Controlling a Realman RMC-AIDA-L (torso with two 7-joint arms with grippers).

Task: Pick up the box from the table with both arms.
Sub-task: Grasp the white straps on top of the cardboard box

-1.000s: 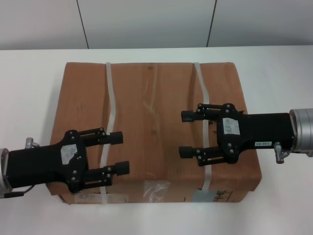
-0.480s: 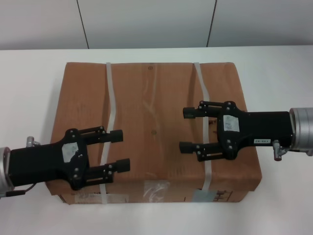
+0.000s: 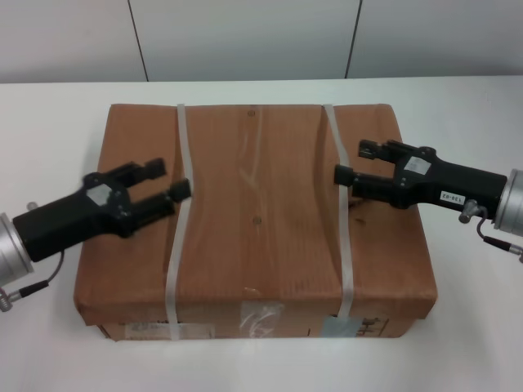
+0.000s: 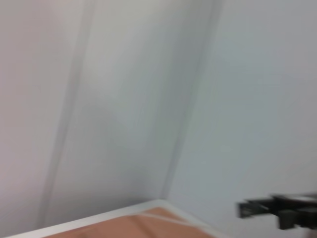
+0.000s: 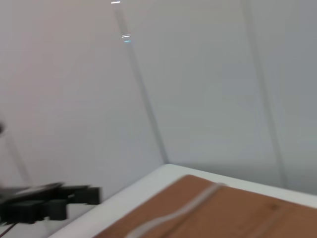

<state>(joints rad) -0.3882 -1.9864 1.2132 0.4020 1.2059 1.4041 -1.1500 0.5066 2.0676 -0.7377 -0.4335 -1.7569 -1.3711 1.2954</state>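
The large flat brown cardboard box lies on the white table, with two white straps across its top and labels on its near side. My left gripper hovers over the box's left part, open and empty. My right gripper hovers over the box's right part by the right strap, open and empty. Both are tilted and point toward the middle. The left wrist view shows a corner of the box and the other gripper far off. The right wrist view shows the box top.
A pale panelled wall rises behind the table's far edge. White table surface lies to the left, right and front of the box. Cables hang by both silver wrists.
Both grippers have drawn apart and toward the far side, away from the box's near middle, and have rolled and tilted. The box has not moved.
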